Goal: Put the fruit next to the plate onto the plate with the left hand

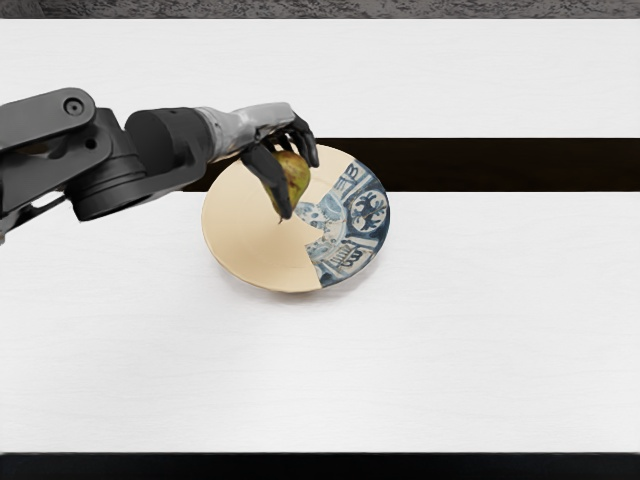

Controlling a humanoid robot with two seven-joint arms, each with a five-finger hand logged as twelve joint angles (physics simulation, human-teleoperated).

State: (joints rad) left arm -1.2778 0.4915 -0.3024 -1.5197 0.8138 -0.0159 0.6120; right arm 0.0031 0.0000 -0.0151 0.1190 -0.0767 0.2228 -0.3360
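Across the whole view lies a smooth white desk [480, 340], cut by one flat dark band [500, 165]. From the left edge comes the left arm [100, 160], bulky, matte black, with rounded joints. At the middle sits a round shallow plate [250, 240], plain cream on its left, blue-and-white patterned on its right. The left hand [270, 145], grey with dark fingers [270, 182], is curled around a yellow-green, brown-mottled fruit [295, 178], held over the plate's upper left part; whether it touches the plate is unclear.
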